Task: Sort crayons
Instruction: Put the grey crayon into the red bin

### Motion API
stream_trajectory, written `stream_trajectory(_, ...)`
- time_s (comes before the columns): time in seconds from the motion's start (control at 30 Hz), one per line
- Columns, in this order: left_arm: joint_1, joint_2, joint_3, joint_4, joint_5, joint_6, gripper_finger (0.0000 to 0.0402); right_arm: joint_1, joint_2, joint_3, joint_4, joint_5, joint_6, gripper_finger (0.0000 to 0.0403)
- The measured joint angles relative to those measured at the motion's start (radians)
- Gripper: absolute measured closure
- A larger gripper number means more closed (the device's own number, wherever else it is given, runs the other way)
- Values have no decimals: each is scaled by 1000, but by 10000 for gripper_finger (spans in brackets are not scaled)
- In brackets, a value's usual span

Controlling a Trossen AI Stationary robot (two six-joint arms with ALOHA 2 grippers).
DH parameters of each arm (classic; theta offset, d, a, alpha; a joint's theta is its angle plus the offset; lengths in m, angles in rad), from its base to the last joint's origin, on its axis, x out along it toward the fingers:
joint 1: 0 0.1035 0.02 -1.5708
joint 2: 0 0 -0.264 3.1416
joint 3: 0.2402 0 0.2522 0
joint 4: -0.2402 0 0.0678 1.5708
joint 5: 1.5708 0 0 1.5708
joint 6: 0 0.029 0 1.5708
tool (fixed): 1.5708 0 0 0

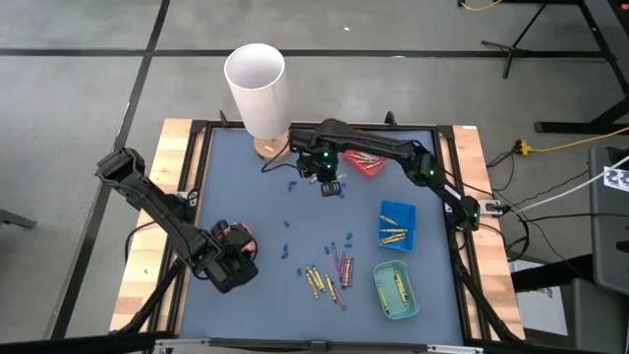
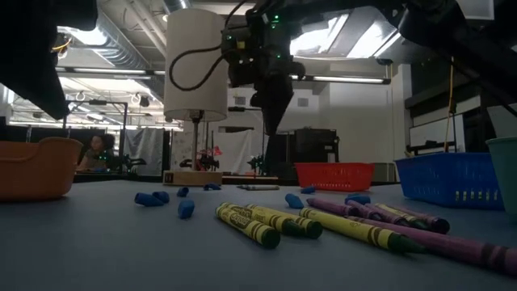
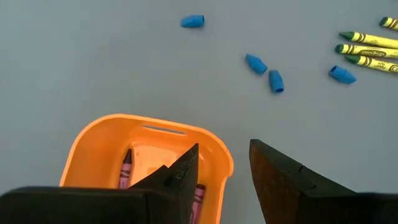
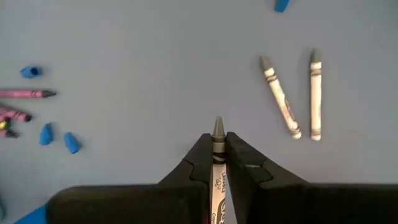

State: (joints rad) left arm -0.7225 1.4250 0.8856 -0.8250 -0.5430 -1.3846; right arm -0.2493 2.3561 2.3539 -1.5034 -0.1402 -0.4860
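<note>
Left gripper (image 1: 233, 264) is hanging over the orange tray (image 3: 99, 140) at the near-left of the mat, jaws standing part open and gripping nothing. Purple-pink crayons (image 3: 126, 171) are lying inside that tray, directly under the fingers (image 3: 180, 177). Judgement: this arm is waiting there because the orange tray is its drop point.

Scattered blue bits (image 1: 286, 251) are lying between the tray and the centre; they are not crayons.

Near-centre, a loose pile of yellow crayons (image 1: 314, 281) and purple-pink crayons (image 1: 344, 265) is lying unsorted on the mat, well apart from both grippers.

Far-centre, the right gripper (image 1: 329, 184) is hovering above the mat just left of the red tray (image 1: 366, 162), jaws narrowed onto one silver-grey crayon (image 4: 218, 146). The crayon is running lengthwise between the fingertips, tip pointing out ahead of them. The pinch is probably that narrow because the stick is thin. Two more silver-grey crayons (image 4: 295, 96) are lying on the mat beyond, apart from the fingers.

A white cylinder (image 1: 257, 88) on a wooden base is standing at the far edge, left of this arm.

Right side: the blue tray (image 1: 397, 225) is holding gold-orange crayons and the green tray (image 1: 395, 288) yellow ones. Judgement: each tray is taking one colour, so the held grey crayon likely belongs in the red one.
</note>
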Motion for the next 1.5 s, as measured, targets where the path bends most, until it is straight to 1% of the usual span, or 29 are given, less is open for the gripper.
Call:
stream_trajectory(0.37,2,0,0,4,0,7,274,-7,-33,-1,-69,-2,-10,375)
stream_trajectory(0.47,2,0,0,5,1,7,274,-23,-35,-21,-68,-4,-16,375)
stream_trajectory(0.57,2,0,0,7,1,7,274,-57,-58,-81,-68,-3,-16,375)
stream_trajectory(0.87,2,0,0,7,1,7,274,-209,-181,-347,-45,-2,8,375)
stream_trajectory(1.0,2,0,0,8,1,7,274,-269,-192,-423,11,2,9,375)
stream_trajectory(1.07,2,0,0,8,-3,7,274,-290,-191,-449,34,34,10,375)
stream_trajectory(1.23,2,0,0,14,-79,7,274,-324,-191,-468,93,166,12,375)
stream_trajectory(1.3,2,0,0,16,-104,7,274,-325,-191,-467,137,200,13,375)
stream_trajectory(1.4,2,0,0,31,-154,7,274,-328,-191,-467,186,218,13,375)
stream_trajectory(1.5,2,0,0,61,-234,8,274,-327,-191,-467,242,218,13,375)
